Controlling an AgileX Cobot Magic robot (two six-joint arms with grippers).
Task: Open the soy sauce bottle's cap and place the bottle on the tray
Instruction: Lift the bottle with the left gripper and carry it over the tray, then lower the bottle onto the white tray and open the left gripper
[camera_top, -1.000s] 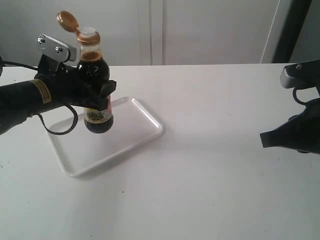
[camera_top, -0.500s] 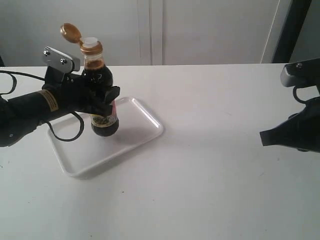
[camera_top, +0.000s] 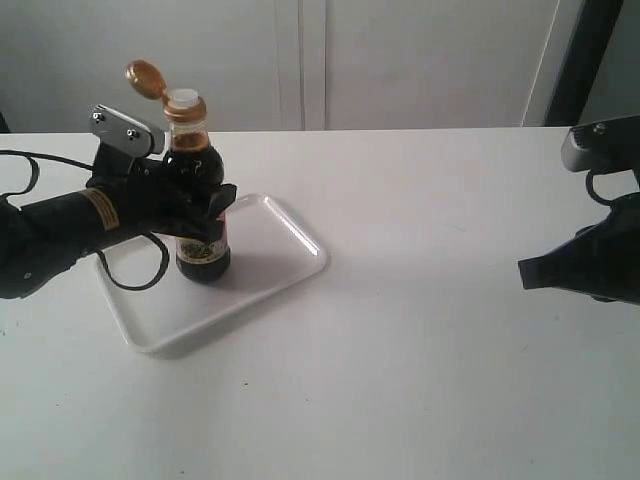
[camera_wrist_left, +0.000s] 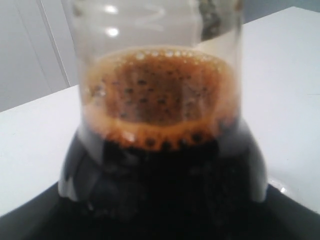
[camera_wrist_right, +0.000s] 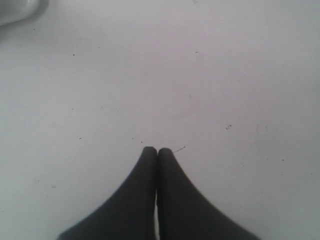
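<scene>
No readable txt; soy sauce bottle (camera_top: 200, 254) label blurry.

Cap (camera_top: 146, 78) copper-orange; bottle (camera_top: 202, 258) liquid dark brown, foam orange-brown; tray (camera_top: 275, 250) white.

White, matte table (camera_top: 430, 360), flecked here and there with tiny dark specks. Directly on it: shallow white tray (camera_top: 270, 245) with rounded corners and a raised rim, lying flat, askew to the table's edges, on the left half in the exterior view.
</scene>
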